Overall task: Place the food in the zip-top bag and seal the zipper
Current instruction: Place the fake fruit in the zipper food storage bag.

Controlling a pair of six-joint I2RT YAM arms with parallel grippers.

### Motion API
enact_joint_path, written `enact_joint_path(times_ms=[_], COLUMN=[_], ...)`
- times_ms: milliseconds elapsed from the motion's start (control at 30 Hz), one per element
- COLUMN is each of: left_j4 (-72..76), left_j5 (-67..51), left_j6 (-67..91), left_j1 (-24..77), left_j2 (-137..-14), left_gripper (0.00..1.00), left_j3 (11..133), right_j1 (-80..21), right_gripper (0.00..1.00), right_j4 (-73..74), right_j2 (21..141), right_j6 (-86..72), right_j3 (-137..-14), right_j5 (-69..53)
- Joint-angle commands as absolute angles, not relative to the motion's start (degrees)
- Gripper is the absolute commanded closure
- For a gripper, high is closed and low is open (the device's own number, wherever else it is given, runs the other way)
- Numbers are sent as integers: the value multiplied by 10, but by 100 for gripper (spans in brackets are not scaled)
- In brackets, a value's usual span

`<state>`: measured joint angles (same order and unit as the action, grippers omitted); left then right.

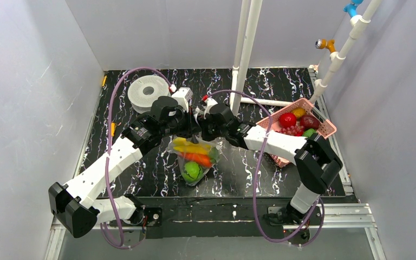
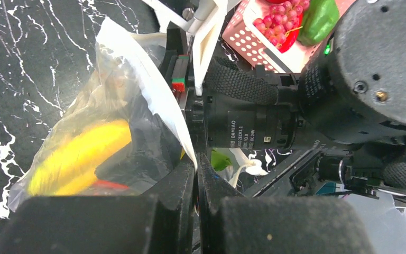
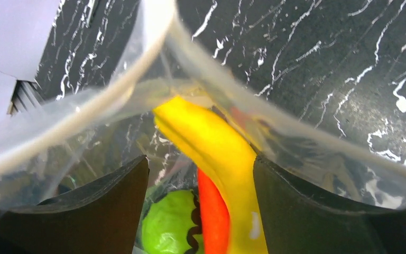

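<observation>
left pincer point(image 2: 196, 166) clamped shut on zip-top bag point(image 2: 111, 90) mouth edge, mid table point(image 1: 157, 179) between arms. right pincer point(image 3: 198, 166) wide open, holding nothing, fingers reaching inside mouth; food point(image 3: 211, 143) sits inside, right under it.

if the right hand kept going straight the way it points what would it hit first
Most likely the yellow banana inside the clear bag: it sits right ahead, between the open fingers of the right hand. The bag's film may brush them first; depth is unclear.
</observation>
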<state>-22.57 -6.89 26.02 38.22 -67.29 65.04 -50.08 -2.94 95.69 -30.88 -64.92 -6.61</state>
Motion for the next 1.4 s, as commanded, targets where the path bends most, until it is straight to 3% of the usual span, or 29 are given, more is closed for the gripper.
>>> enact_joint_path(times_ms=[0,133,267,367,500,733,800,900,967,1033,1200,1367], left_j4=[-218,-220,-241,-256,-261,-252,-238,-211,-212,-229,-281,-330], left_j5=[-80,-77,-23,32,53,32,13,-24,-23,-21,-10,34], left_j6=[256,255,252,251,249,248,248,247,255,263,274,246], left_j1=[384,384,383,384,383,383,383,384,385,385,385,385], left_j2=[-665,-671,-668,-661,-658,-671,-673,-681,-690,-702,-718,-724], left_gripper=[100,100,100,100,100,100,100,100,100,100,100,100], left_j3=[656,657,662,666,666,662,653,641,639,652,686,727], right_j1=[-496,-496,-497,-497,-497,-495,-495,-498,-503,-504,-504,-492], right_gripper=[18,23,25,25,24,18,26,70,88,97,98,80], right_j4=[-101,-39,-63,45,171,211,232,222,210,220,256,326], right_j2=[937,985,922,880,837,770,788,816,829,844,835,787], right_j6=[-303,-305,-341,-341,-334,-341,-348,-364,-374,-379,-372,-358], right_j3=[-623,-685,-635,-666,-699,-685,-697,-708,-706,-715,-757,-807], right_j5=[-76,-98,-100,-80,-19,59,74,49,65,79,51,52])
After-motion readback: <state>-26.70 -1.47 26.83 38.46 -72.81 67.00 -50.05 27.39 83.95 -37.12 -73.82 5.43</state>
